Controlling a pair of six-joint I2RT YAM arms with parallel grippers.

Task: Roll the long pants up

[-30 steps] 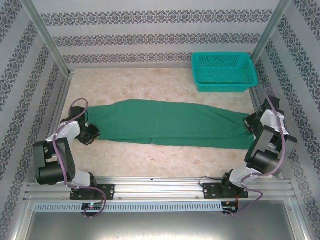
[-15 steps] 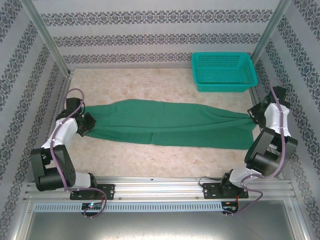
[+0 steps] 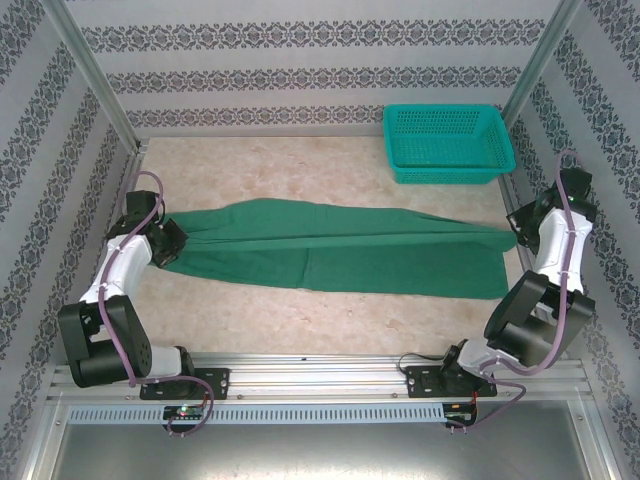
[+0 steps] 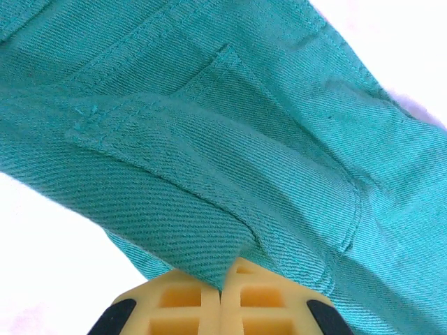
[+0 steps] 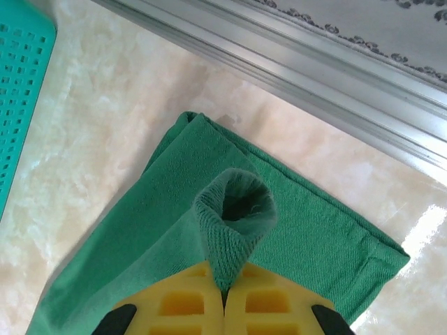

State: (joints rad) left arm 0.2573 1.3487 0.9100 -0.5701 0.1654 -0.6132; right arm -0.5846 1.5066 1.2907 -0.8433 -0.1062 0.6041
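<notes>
On the tabletop (image 3: 300,170), marbled beige surface, patterned walls on three sides, aluminium frame posts at the far corners.

- long pants (image 3: 350,250): dark green, laid out left to right across the middle of the tabletop, one end by the left edge, the other by the right edge. Folded lengthwise, legs stacked. The far layer runs in a straight line between the two grippers. The near layer lies flat, its hem squared off near the right edge.
- basket (image 3: 447,142): teal plastic mesh, far right corner, apart from the cloth.
- left arm: reaches along the left edge. left gripper (image 3: 168,243) sits at the left end of the pants. Left wrist view: yellow pads pressed together at the left gripper (image 4: 222,271), with a fold of the cloth (image 4: 209,139) pinched between them. A pocket seam and stitching show just above the pinch, so this is the waist end.
- right arm: reaches along the right edge. right gripper (image 3: 515,225) is at the right end. Right wrist view: right gripper (image 5: 223,283) has its pads clamped on one cuff, which curls into a small open loop above the pads. The rest of the leg cloth (image 5: 140,230) lies flat on the tabletop beneath, with the basket's edge (image 5: 17,91) at the left.
</notes>
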